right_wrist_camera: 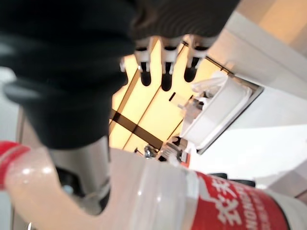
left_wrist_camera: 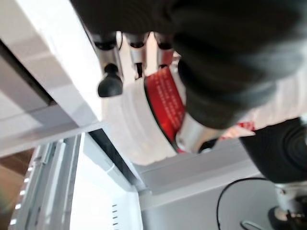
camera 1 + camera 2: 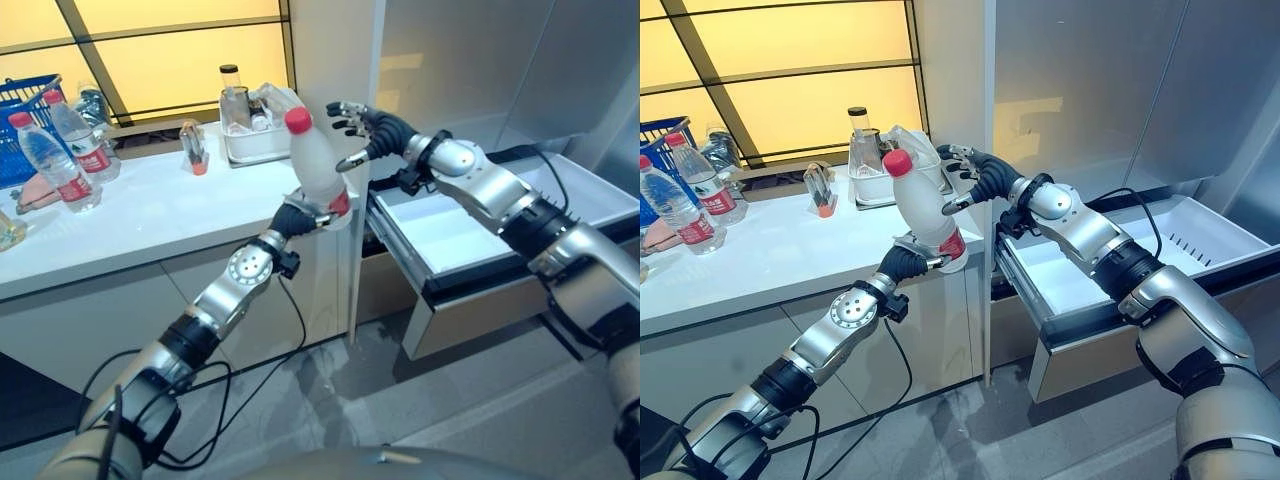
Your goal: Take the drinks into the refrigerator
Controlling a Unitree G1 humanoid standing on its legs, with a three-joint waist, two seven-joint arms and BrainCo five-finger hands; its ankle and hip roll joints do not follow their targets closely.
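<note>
A clear drink bottle (image 3: 313,165) with a red cap and a red label band is held upright above the right end of the white counter (image 3: 150,215). My left hand (image 3: 298,216) is shut round its lower part, where the red label (image 2: 163,105) shows between the fingers (image 2: 110,82) and the thumb. My right hand (image 3: 980,176) is open just right of the bottle (image 1: 158,196), its fingers (image 1: 165,72) straight and reaching past it, its thumb close beside it. The refrigerator's white drawer (image 3: 480,222) stands pulled open below the right arm.
Two more red-capped bottles (image 3: 58,162) stand at the counter's left by a blue basket (image 3: 25,105). A white tray (image 3: 255,145) of jars and a small bottle (image 3: 193,148) sit at the back. Steel refrigerator doors (image 3: 1100,90) rise to the right.
</note>
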